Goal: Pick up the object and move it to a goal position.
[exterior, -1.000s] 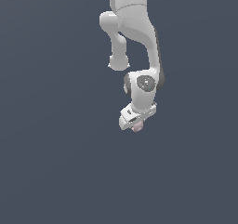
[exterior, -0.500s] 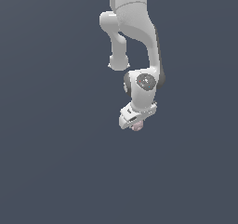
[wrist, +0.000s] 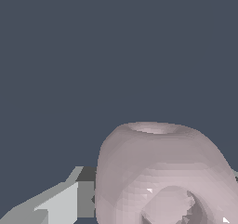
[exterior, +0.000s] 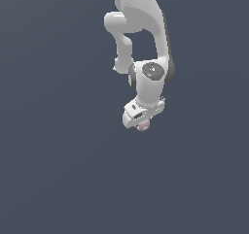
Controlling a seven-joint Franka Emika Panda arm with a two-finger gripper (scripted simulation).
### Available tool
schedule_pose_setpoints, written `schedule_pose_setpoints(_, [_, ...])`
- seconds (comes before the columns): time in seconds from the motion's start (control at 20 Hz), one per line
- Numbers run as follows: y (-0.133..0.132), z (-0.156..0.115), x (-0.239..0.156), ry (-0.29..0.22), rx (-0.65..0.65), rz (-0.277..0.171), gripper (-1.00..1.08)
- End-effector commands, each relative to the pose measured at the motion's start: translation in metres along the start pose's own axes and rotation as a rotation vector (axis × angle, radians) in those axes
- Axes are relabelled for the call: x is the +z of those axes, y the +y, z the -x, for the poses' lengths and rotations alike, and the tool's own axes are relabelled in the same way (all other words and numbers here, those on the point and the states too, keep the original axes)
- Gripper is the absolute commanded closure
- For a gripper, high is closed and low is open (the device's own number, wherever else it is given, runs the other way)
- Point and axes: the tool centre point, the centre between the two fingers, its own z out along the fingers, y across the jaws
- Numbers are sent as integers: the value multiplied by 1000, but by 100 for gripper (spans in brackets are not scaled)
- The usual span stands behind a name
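The object (exterior: 143,125) is a small pale pink lumpy ball. In the exterior view it peeks out just under the white gripper (exterior: 142,120), which hangs from the arm near the middle of the picture. In the wrist view the object (wrist: 162,172) fills much of the picture, close to the camera, with one grey finger (wrist: 56,204) beside it. The other finger is hidden behind the object. The gripper is shut on the object and holds it off the dark grey floor.
The white arm (exterior: 141,34) comes down from the top of the exterior view. A plain dark grey surface (exterior: 58,170) lies all around, with nothing else on it in view.
The arm and the gripper with the object have shifted very slightly upward in the exterior view; the hold is unchanged.
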Motion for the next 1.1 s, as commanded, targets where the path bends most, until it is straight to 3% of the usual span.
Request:
schedule_pose_setpoints(0.0, [1, 3, -21, 1, 0, 1, 108])
schedule_pose_setpoints(1.05, [17, 38, -242, 1, -1, -1, 108])
